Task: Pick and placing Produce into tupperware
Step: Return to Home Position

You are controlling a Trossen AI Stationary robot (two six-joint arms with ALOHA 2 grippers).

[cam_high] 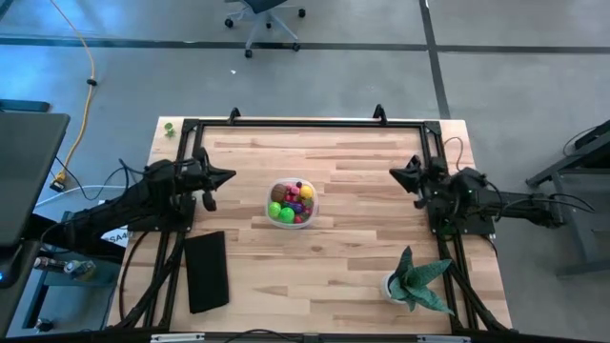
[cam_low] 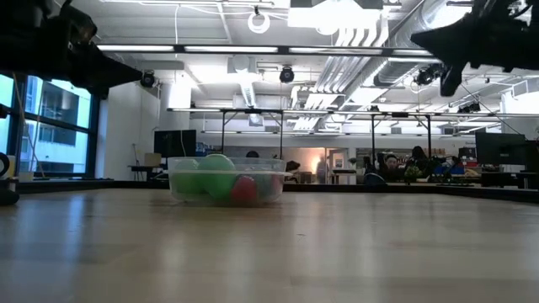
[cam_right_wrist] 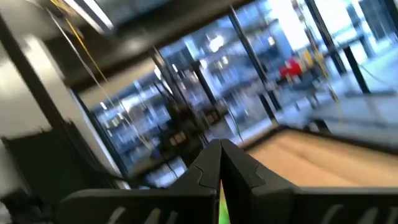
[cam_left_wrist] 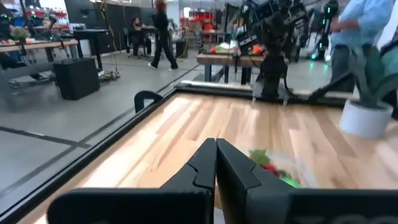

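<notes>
My left gripper (cam_high: 226, 176) is pinched closed, holding nothing. The tub (cam_high: 270, 202), full of toy produce (cam_high: 286, 211), sits on the table (cam_high: 362, 276) at its 4 o'clock, close by. My right gripper (cam_high: 396, 172), closed and empty too, is farther, with the tub at its 8 o'clock.

Looks like a large open-plan robotics lab: bare concrete floor (cam_high: 334, 86), exposed ceiling pipes (cam_low: 370, 42) and strip lights (cam_low: 126, 48), tall windows (cam_low: 50, 126), desks (cam_left_wrist: 37, 46), a rolling office chair (cam_high: 267, 14), people (cam_left_wrist: 161, 34) walking about, a black-framed wooden worktop (cam_high: 334, 276) flanked by two robot arms (cam_high: 152, 195).
</notes>
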